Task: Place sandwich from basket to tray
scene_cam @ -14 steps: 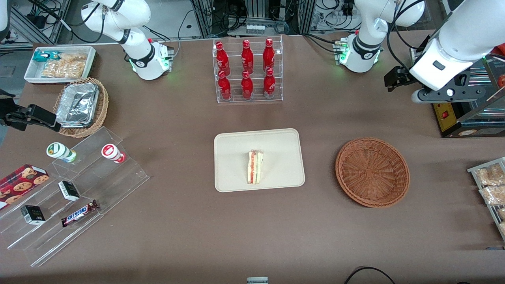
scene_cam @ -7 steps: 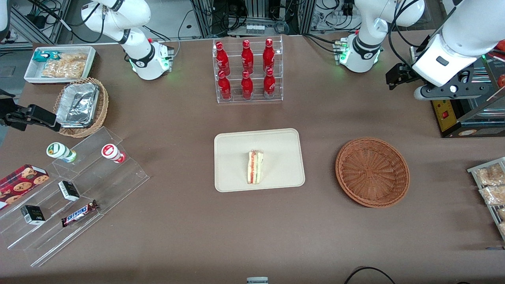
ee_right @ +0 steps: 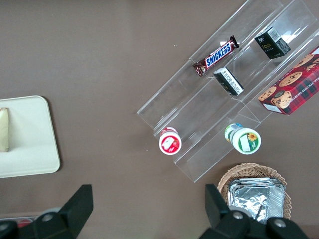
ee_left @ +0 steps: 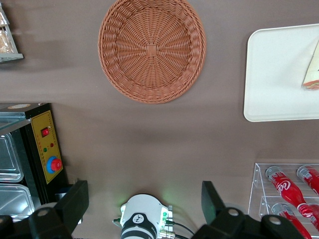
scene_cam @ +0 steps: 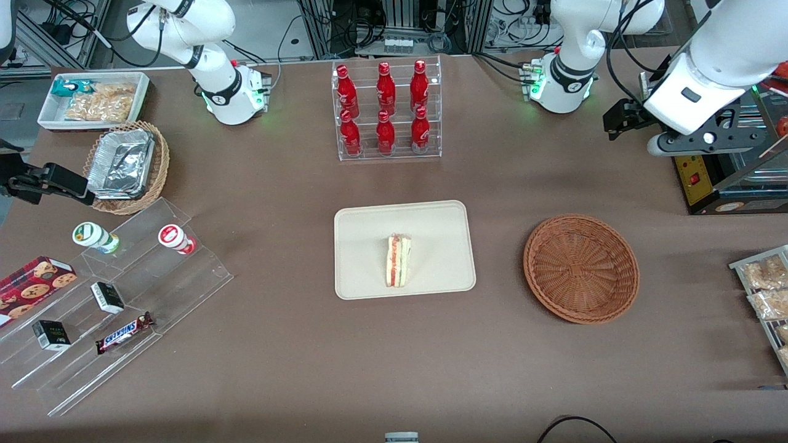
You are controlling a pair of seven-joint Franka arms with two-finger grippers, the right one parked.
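From the front, the sandwich (scene_cam: 398, 260) stands on its edge on the tray (scene_cam: 437, 227), just on the camera side of the tray's middle, while the basket (scene_cam: 581, 267) lies empty at about three o'clock from the tray, well apart from it. The tool (scene_cam: 619, 120) hangs high near the working arm's end of the tabletop (scene_cam: 277, 184), at roughly one o'clock from the basket, touching nothing. In the left wrist view its two fingers (ee_left: 75, 204) stand wide apart with nothing between them, the bare basket (ee_left: 152, 50) and a corner of the tray (ee_left: 279, 74) with the sandwich tip (ee_left: 313, 74) below. The right wrist view shows the tray's edge (ee_right: 30, 149). The placing looks done; I judge the best course is to keep the tool clear and high.
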